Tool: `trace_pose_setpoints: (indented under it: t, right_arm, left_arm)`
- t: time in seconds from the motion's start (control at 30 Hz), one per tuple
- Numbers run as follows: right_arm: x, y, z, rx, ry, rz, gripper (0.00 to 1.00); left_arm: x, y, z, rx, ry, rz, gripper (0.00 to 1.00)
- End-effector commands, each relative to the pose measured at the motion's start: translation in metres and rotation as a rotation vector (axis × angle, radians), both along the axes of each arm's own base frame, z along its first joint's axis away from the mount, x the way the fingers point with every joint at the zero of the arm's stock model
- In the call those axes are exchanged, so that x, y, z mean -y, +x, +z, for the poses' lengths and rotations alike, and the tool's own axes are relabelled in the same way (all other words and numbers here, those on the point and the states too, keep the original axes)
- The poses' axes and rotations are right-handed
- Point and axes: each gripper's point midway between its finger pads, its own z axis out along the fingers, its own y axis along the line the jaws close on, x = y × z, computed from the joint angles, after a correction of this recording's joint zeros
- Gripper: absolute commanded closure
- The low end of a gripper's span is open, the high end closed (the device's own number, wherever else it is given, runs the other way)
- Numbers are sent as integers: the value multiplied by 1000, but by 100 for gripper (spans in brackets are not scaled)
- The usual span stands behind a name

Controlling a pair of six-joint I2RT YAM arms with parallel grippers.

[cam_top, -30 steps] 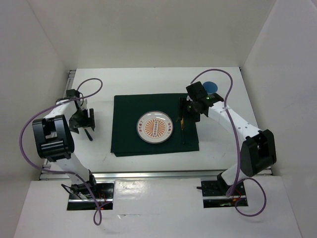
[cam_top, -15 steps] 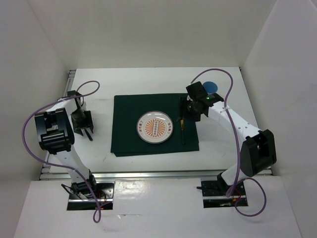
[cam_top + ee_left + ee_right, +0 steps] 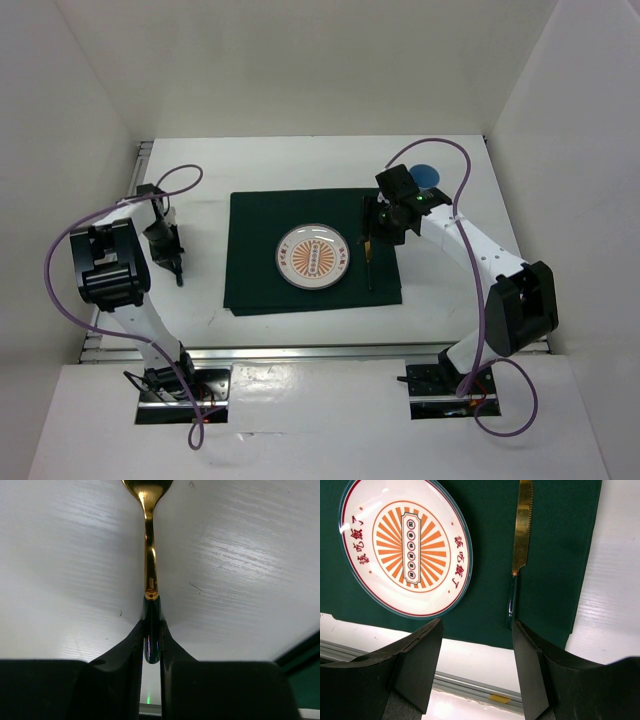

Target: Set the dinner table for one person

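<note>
On the white dinner table, left of the dark green cloth, lies a gold spoon with a dark green handle. My left gripper is shut on that handle, the bowl pointing away from it; from above the left gripper stands low over the spoon. A patterned plate sits mid-cloth, with a gold knife to its right. My right gripper hovers open above the knife, holding nothing.
A blue disc lies at the table's back right, behind the right arm. An aluminium rail runs along the near edge, another along the left edge. White walls enclose three sides.
My left gripper's fingers have closed from wide open onto the spoon handle and the wrist has lowered slightly. The right arm has not moved.
</note>
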Motion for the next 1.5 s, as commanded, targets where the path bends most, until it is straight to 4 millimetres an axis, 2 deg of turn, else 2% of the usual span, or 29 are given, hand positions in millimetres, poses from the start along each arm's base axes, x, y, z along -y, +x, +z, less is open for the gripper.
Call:
trace_pose_setpoints:
  t: [0.0, 0.07, 0.17, 0.3, 0.4, 0.5, 0.53, 0.57, 0.63, 0.77, 0.87, 0.9, 1.07, 1.2, 1.23, 1.3, 1.4, 1.47]
  right_arm:
    - [0, 7, 20, 77, 14, -6, 35]
    - [-2, 6, 20, 74, 21, -1, 35]
    - [-2, 6, 23, 82, 25, -1, 35]
    - [-3, 5, 24, 77, 37, -4, 35]
    - [0, 6, 30, 102, 32, -25, 35]
    - [9, 8, 31, 117, -6, -53, 35]
    - [13, 6, 34, 122, -14, -60, 35]
    - [13, 6, 36, 122, -14, -60, 35]
    - [15, 6, 39, 134, -18, -66, 35]
    - [15, 3, 43, 126, -11, -81, 35]
    - [18, 1, 45, 125, -13, -95, 35]
    - [19, -1, 44, 117, -17, -95, 35]
    - [22, -6, 50, 129, -6, -123, 35]
    - [23, -8, 47, 126, -1, -131, 35]
    - [23, -9, 44, 119, -5, -131, 35]
    - [23, -9, 44, 118, -5, -131, 35]
    - [25, -10, 39, 105, -21, -136, 35]
    - [26, -12, 38, 95, -27, -135, 35]
  left_arm:
    - [-2, -14, -19, -48, 6, -28, 100]
    - [-2, -10, -10, -17, 8, -43, 100]
    - [-2, -4, 17, 66, 17, -85, 100]
    - [8, 5, 66, 182, 36, -153, 100]
    - [33, 13, 105, 286, 54, -242, 100]
    - [76, 21, 133, 359, 36, -346, 100]
    - [99, 21, 140, 375, 22, -407, 100]
    - [112, 22, 143, 386, 0, -409, 100]
    - [131, 20, 135, 339, -28, -419, 100]
    - [191, 22, 126, 255, -164, -432, 100]
    - [209, 19, 120, 233, -131, -429, 100]
    - [210, 19, 115, 218, -114, -403, 100]
    - [206, -5, 73, 99, -103, -337, 100]
    - [207, -18, 56, 59, -122, -294, 100]
    - [208, -16, 56, 67, -125, -286, 100]
    - [208, -18, 43, 23, -118, -274, 100]
    - [214, -12, 40, 1, -135, -266, 100]
    - [211, -3, 33, -16, -98, -249, 100]
